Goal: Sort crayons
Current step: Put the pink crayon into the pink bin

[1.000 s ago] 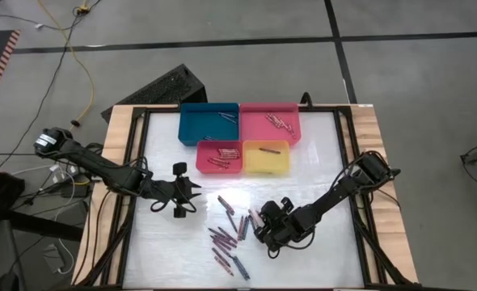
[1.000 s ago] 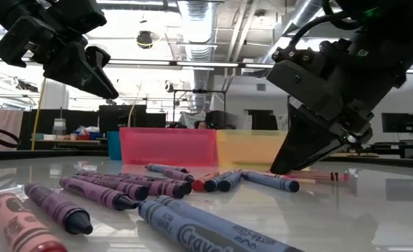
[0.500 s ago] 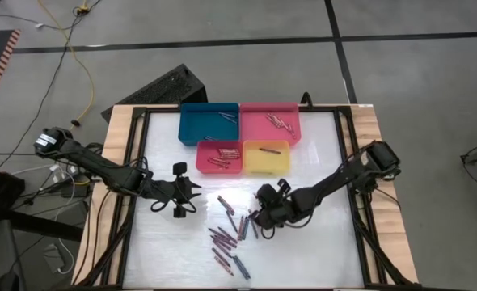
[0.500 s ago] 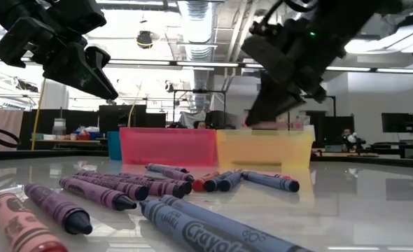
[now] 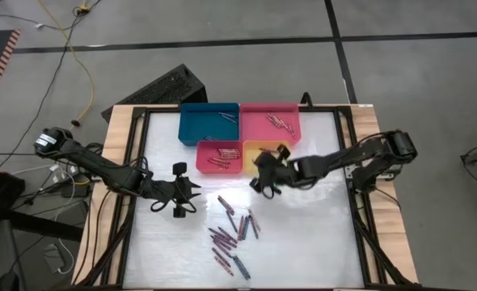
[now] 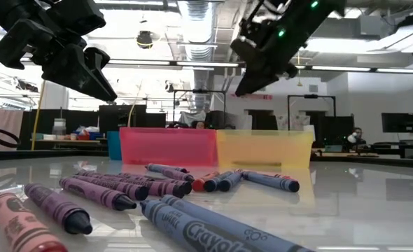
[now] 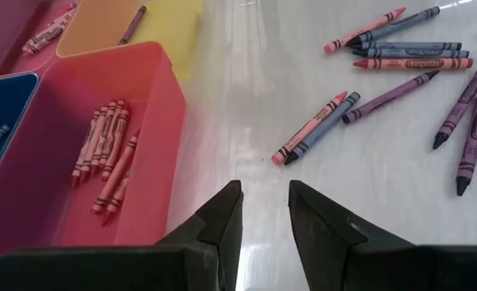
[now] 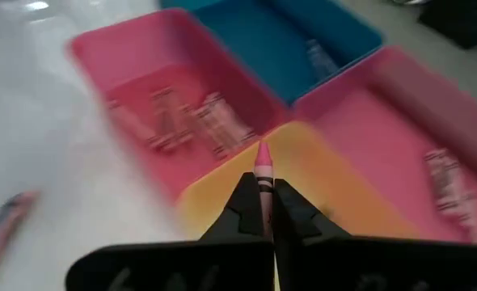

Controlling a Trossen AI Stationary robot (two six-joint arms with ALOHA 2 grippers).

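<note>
On the left of the desk (image 5: 303, 250), the left tool (image 5: 188, 191) hangs idle with its fingers apart, empty. Loose crayons (image 5: 230, 236) lie in the near middle. To the right, the right tool (image 8: 263, 202) is clamped on a pink crayon (image 8: 263, 162), carried above the near edge of the yellow tray (image 5: 267, 158). Delivery seems underway; next it likely needs the far pink tray (image 5: 269, 123). The right arm stretches high leftward.
</note>
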